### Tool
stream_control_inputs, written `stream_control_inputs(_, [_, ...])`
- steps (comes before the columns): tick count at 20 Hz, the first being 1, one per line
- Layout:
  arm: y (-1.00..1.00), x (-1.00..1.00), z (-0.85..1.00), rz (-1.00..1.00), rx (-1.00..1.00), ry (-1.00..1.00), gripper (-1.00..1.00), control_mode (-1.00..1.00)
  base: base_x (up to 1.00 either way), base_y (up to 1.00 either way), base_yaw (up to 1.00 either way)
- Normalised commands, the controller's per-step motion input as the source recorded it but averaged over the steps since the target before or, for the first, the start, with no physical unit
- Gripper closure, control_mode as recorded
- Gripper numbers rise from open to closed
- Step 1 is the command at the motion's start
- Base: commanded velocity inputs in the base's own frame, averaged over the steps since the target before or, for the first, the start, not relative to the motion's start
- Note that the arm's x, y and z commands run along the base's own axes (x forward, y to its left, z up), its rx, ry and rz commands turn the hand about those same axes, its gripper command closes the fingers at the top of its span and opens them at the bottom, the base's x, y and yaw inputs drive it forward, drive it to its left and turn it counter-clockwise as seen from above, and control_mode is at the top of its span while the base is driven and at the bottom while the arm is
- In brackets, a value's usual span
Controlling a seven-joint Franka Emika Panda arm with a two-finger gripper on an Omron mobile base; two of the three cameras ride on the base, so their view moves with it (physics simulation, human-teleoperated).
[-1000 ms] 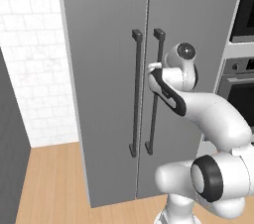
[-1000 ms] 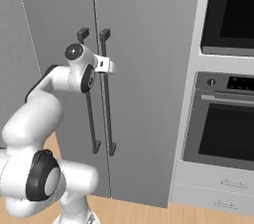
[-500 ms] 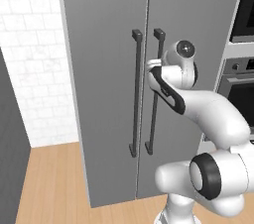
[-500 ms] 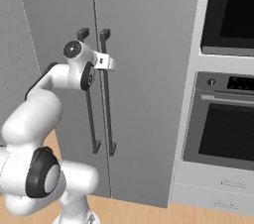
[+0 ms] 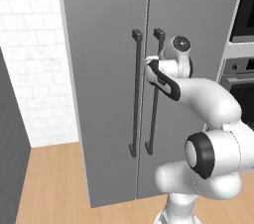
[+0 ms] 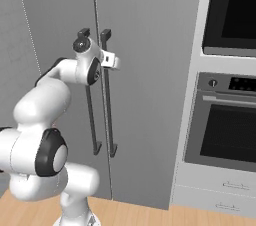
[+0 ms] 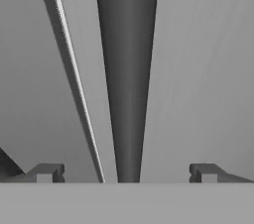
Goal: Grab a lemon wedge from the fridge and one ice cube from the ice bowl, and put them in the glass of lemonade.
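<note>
The fridge [image 5: 104, 69] [image 6: 145, 45] stands shut, a tall grey cabinet with two dark bar handles side by side. My gripper [image 5: 149, 62] [image 6: 114, 61] is up at the top of the right door's handle [image 6: 106, 100]. In the hand view that handle [image 7: 126, 69] runs straight up between my two fingertips [image 7: 49, 171], with the door seam just left of it. The gripper [image 7: 126, 172] is open, jaws standing wide on either side of the bar without touching it. The lemon wedge, the ice bowl and the glass of lemonade are out of view.
To the right of the fridge a black wall oven [image 6: 232, 10] sits above a second oven [image 6: 225, 125], with white drawers [image 6: 220, 195] below. A white brick wall [image 5: 30, 44] and a dark panel [image 5: 9, 134] lie left of the fridge. Wooden floor [image 5: 49, 183] lies in front.
The hand has edged slightly closer to the fridge handles. The jaws have stayed open and the doors shut.
</note>
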Motion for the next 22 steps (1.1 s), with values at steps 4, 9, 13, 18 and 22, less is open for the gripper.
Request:
stream_control_inputs(4, [0.00,0.17,-0.28,0.00,0.00,0.05,-1.00,-1.00,0.00,0.00,0.00])
stream_control_inputs(9, [0.00,0.15,-0.33,0.00,0.00,0.00,-1.00,-1.00,0.00,0.00,0.00])
stream_control_inputs(13, [0.00,0.24,-0.26,0.00,0.00,0.00,-1.00,-1.00,0.00,0.00,0.00])
stream_control_inputs(18, [0.00,0.37,-0.11,0.00,0.00,0.00,-1.00,-1.00,0.00,0.00,0.00])
stream_control_inputs(22, [0.00,0.00,0.00,0.00,0.00,0.00,-1.00,-1.00,0.00,0.00,0.00])
